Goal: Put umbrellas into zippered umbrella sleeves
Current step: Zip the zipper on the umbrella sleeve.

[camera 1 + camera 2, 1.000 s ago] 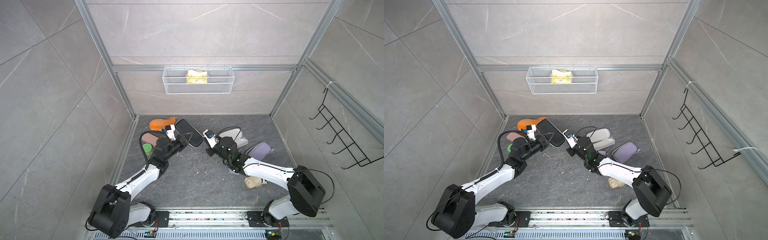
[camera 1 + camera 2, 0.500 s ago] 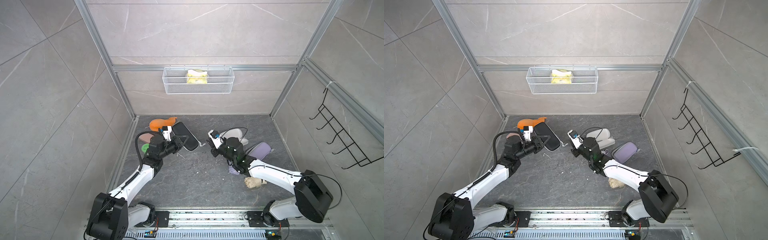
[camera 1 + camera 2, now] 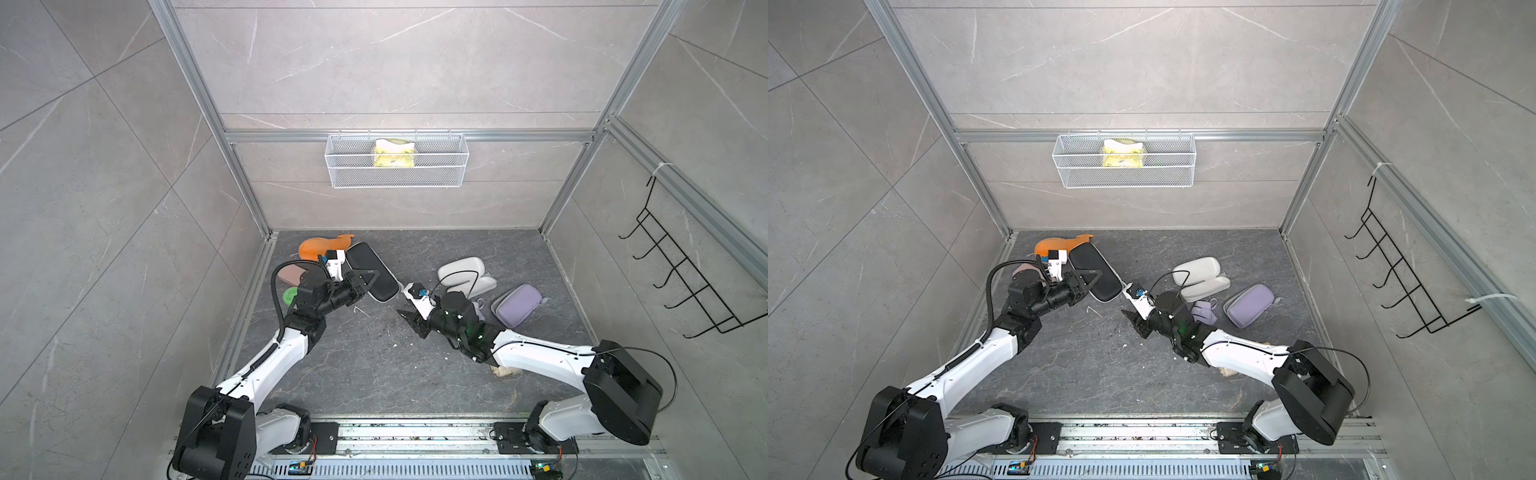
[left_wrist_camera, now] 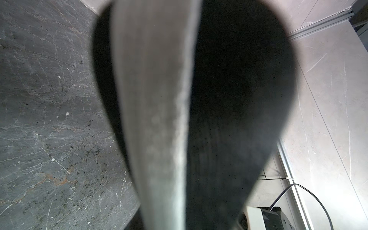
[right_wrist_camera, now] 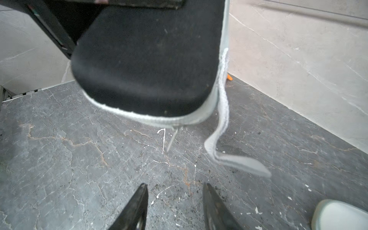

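Well, the black sleeve (image 3: 372, 272), rigid, rounded and grey-zipped, hung near the middle above the tabletop (image 3: 374, 365), pinched by the left jaws. The right jaws stood open and empty, just near it. Lavender umbrella (image 3: 1204, 312) and beige umbrella (image 3: 505, 371) lay loose on the right, the cream sleeve (image 3: 461, 270) gaped, and most of the job looked undone.

Orange plush whale (image 3: 316, 248) lies near the pink case (image 3: 289, 274).
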Action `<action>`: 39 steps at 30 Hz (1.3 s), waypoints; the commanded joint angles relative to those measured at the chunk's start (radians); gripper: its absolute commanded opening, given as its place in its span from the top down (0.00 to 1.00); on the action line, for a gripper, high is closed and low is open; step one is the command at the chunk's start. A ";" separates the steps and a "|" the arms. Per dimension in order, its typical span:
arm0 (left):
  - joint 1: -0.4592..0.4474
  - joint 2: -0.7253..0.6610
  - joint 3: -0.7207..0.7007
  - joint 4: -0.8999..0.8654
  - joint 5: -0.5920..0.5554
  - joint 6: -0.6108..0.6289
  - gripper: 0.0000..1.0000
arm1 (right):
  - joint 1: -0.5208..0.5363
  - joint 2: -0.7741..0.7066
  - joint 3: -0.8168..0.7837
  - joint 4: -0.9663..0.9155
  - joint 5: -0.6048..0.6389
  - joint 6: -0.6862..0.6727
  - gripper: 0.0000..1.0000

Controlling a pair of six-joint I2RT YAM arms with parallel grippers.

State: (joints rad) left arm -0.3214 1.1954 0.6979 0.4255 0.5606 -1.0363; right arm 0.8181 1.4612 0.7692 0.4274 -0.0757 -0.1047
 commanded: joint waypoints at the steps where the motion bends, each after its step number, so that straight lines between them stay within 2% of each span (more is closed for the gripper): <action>1: -0.008 -0.041 0.030 0.091 0.030 0.020 0.96 | 0.000 0.023 0.071 0.044 -0.007 -0.005 0.55; 10: -0.015 -0.040 0.022 0.093 0.028 0.024 0.97 | -0.001 0.041 0.126 0.039 -0.034 -0.031 0.66; 16: -0.016 -0.040 0.019 0.090 0.032 0.025 0.98 | -0.001 0.051 0.156 0.031 -0.040 -0.040 0.83; 20: -0.016 -0.042 0.014 0.083 0.032 0.028 0.98 | -0.001 0.046 0.157 0.026 -0.039 -0.037 0.90; 24: -0.016 -0.052 0.017 0.060 0.036 0.038 0.98 | -0.002 0.048 0.156 0.015 0.034 -0.054 1.00; 33: -0.013 -0.075 0.044 -0.136 0.112 0.122 1.00 | -0.083 0.078 0.222 0.008 0.133 -0.065 1.00; 39: -0.013 -0.059 0.038 -0.150 0.144 0.137 1.00 | -0.088 0.095 0.266 0.004 0.087 -0.050 1.00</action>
State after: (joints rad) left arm -0.3202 1.1580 0.7147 0.3367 0.5507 -0.9588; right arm 0.7727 1.5524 0.9703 0.3599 -0.0620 -0.1616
